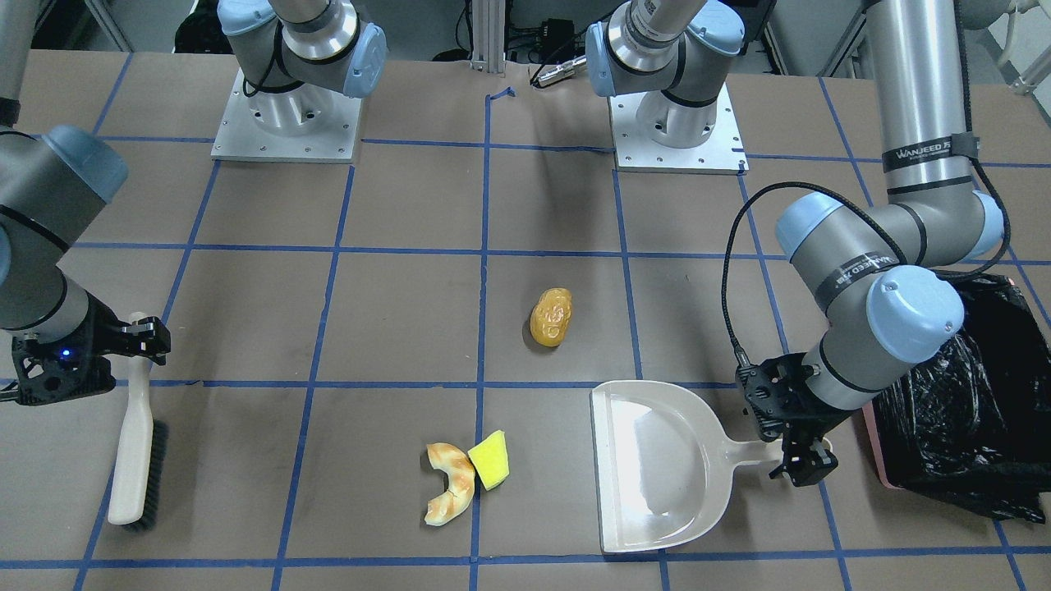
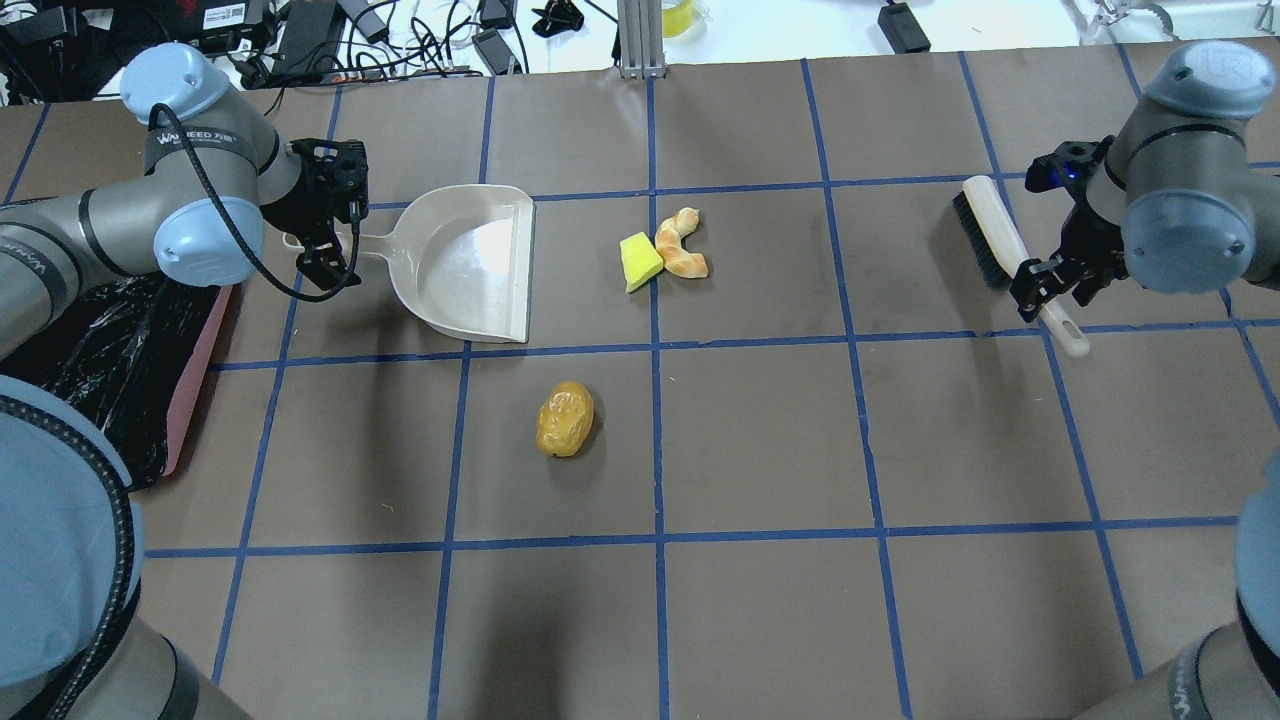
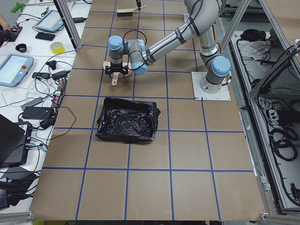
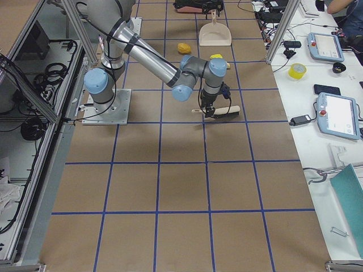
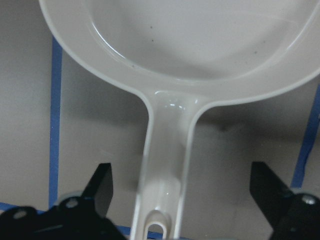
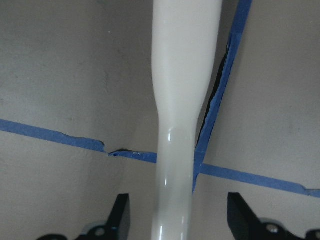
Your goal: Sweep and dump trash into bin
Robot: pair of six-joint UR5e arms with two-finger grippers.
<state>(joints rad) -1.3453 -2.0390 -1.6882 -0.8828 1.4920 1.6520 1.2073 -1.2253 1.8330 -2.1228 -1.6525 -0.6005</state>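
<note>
The golden-brown potato-like piece (image 1: 551, 317) (image 2: 565, 419) lies alone mid-table. The bread crescent (image 1: 450, 483) (image 2: 681, 245) and the yellow sponge wedge (image 1: 489, 460) (image 2: 640, 260) touch each other, a little apart from the mouth of the off-white dustpan (image 1: 657, 468) (image 2: 470, 265). My left gripper (image 2: 325, 238) (image 5: 182, 190) is open, with a finger on each side of the dustpan handle (image 5: 167, 150) and gaps on both sides. My right gripper (image 2: 1055, 285) (image 6: 180, 220) is open and straddles the handle (image 6: 180, 100) of the brush (image 1: 135, 435) (image 2: 1000, 245). The bin (image 1: 969, 402) (image 2: 110, 360) stands beside the left arm.
The brown table carries a grid of blue tape (image 2: 655, 350). Both arm bases (image 1: 286, 123) (image 1: 677, 131) stand at the robot's edge. Cables and devices (image 2: 300, 30) lie beyond the far edge. The brush lies flat on the table's right side.
</note>
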